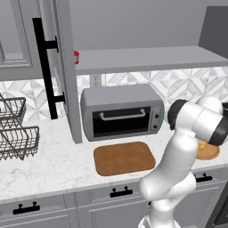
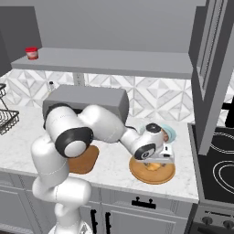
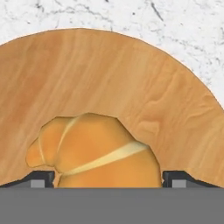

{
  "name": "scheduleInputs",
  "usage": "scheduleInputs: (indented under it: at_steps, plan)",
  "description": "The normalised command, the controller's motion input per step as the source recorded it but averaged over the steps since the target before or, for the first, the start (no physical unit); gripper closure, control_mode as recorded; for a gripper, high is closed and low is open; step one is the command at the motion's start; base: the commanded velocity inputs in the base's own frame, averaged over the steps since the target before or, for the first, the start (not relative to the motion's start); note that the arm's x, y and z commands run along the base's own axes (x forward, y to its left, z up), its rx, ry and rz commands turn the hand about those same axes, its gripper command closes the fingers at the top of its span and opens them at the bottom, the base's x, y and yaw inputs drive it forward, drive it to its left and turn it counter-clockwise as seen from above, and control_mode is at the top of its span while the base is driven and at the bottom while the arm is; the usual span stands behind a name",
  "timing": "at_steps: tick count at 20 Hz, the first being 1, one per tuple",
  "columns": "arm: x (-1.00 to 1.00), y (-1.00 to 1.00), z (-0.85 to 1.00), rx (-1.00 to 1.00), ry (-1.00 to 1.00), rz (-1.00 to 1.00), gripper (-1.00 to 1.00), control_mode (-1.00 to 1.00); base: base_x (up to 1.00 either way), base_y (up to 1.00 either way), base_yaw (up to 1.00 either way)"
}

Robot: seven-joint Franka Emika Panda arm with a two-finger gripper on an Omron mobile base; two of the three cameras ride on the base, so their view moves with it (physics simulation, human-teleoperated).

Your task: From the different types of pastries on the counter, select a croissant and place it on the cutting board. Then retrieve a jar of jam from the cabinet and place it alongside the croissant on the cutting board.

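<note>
A rendered home kitchen. White marble-veined counter over grey drawers with black handles, patterned tile backsplash, toaster oven against the wall, wire dish rack at the left, grey wall cabinet with open shelf, black stovetop at the right, wooden cutting board laid out.

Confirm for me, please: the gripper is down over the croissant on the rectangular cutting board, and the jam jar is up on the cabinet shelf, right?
Not quite. The croissant lies on the round wooden disc, as the hand view shows; the rectangular cutting board sits bare in the left base view. The gripper is indeed down over the croissant, and the jam jar is on the cabinet shelf.
</note>
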Motion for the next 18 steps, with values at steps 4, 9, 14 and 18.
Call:
scheduleInputs:
  at_steps: [4, 9, 14, 18]
  plan:
    - [0.00, 0.00, -0.01, 0.00, 0.01, -0.02, 1.00, -1.00, 0.00, 0.00, 0.00]
    - [-0.13, 0.00, 0.33, 0.00, 0.21, -0.12, 1.00, -1.00, 0.00, 0.00, 0.00]
    - [-0.38, 0.00, 0.72, 0.00, 0.20, -0.09, 1.00, -1.00, 0.00, 0.00, 0.00]
    - [-0.69, 0.50, 0.40, 0.00, 0.02, -0.02, 1.00, -1.00, 0.00, 0.00, 0.00]
